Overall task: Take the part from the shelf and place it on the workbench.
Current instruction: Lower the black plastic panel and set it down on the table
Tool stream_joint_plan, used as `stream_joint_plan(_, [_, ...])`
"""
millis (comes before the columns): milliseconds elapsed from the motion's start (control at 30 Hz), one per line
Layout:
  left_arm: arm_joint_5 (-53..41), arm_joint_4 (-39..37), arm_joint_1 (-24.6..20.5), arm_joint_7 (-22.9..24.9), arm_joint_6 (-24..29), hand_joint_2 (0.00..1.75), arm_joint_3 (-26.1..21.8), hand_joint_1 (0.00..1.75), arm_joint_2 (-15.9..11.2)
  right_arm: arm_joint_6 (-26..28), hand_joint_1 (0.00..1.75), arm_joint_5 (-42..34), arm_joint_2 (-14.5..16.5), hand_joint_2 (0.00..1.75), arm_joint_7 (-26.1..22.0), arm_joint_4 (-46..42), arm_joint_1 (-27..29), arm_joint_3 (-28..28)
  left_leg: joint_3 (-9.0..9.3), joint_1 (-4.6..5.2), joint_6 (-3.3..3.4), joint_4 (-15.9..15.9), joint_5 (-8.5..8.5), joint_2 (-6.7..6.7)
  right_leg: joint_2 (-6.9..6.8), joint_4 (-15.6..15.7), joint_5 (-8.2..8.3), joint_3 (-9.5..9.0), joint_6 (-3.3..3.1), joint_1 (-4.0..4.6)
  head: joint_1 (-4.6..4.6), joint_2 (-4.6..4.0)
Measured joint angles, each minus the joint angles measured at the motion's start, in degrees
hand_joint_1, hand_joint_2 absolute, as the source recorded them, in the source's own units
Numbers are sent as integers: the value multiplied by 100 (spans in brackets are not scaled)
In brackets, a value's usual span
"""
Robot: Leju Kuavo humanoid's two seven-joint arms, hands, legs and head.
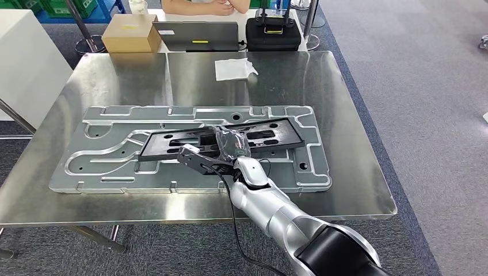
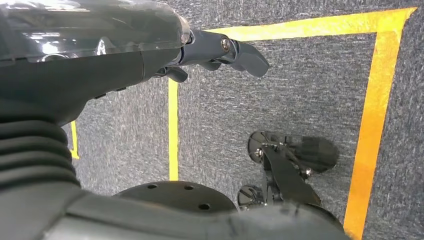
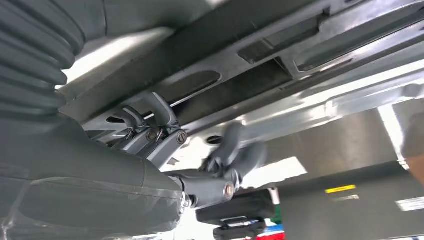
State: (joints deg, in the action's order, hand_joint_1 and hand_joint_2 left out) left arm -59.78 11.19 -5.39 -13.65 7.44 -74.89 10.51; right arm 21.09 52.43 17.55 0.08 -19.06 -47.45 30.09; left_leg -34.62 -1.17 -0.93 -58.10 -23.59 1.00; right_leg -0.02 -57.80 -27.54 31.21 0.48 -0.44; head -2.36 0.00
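The part is a long black flat frame (image 1: 172, 141) with slots, lying flat on a large grey cast plate (image 1: 103, 167) on the steel workbench (image 1: 357, 172). My right hand (image 1: 221, 155) reaches over the plate's near edge to the frame's middle. In the right wrist view its dark fingers (image 3: 155, 112) curl against the frame's (image 3: 210, 45) edge. The thumb (image 3: 235, 150) is blurred and stands apart from the frame. My left hand (image 2: 200, 50) hangs over the carpet with its fingers stretched out and nothing in them.
On the far side of the bench are a cardboard box (image 1: 131, 33), a laptop (image 1: 198, 35), a black case (image 1: 273, 33) and a person (image 1: 204, 7). A white cloth (image 1: 235, 69) lies on the bench top. Yellow tape (image 2: 372, 115) marks the carpet.
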Motion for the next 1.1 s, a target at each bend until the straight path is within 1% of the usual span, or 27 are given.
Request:
stream_joint_plan(333, [150, 0, -9, 1, 122, 0, -193, 0, 36, 96, 0, -365, -41, 0, -458, 44, 393, -539, 10, 7, 7, -2, 7, -10, 12, 1, 21, -7, 17, -5, 0, 0])
stream_joint_plan(400, [182, 0, -14, 5, 131, 0, -223, 0, 40, 143, 0, -482, -46, 0, -656, 36, 416, -655, 9, 9, 6, -2, 7, -17, 19, 0, 22, -6, 18, -1, 0, 0])
stream_joint_plan(467, [218, 0, -16, 14, 153, 0, -253, 0, 46, 175, 0, -659, -40, 0, -953, -22, 434, -802, 5, 9, 6, -3, 7, -21, 20, -1, 23, -5, 17, 2, 0, 0])
stream_joint_plan(533, [258, 0, -15, 20, 191, 0, -282, 0, 52, 123, 0, -840, -22, 0, -1211, -219, 449, -975, -2, 9, 5, -3, 7, -23, 20, -2, 23, 1, 16, 4, 0, 0])
stream_joint_plan(600, [291, 0, -15, 19, 217, 0, -311, 0, 59, -11, 0, -955, -8, 0, -1330, -555, 461, -1134, -9, 9, 5, -2, 7, -23, 21, -3, 23, 10, 15, 5, 0, 0])
stream_joint_plan(700, [317, 0, -15, 2, 222, 0, -358, 0, 67, -187, 0, -1002, -6, 0, -1324, -1067, 464, -1277, -12, 8, 3, -1, 6, -26, 23, -3, 23, 16, 14, 6, 0, 0])
stream_joint_plan(800, [337, 0, -14, -43, 222, 0, -384, 0, 75, -210, 0, -1034, -19, 0, -1353, -1485, 464, -1377, -17, 8, 2, 0, 5, -27, 26, -3, 22, 24, 13, 6, 0, 0])
stream_joint_plan(933, [354, 0, -9, -103, 222, 0, -406, 0, 82, -272, 0, -1149, -120, 0, -1418, -2055, 464, -1494, -28, 8, 1, 0, 4, -27, 27, -3, 21, 33, 13, 5, 0, 0])
stream_joint_plan(1100, [364, 0, -7, -119, 222, 0, -415, 0, 84, -325, 0, -1175, -211, 0, -1432, -2485, 483, -1562, -32, 8, -2, 0, 2, -32, 34, -3, 21, 40, 13, 5, 0, 0])
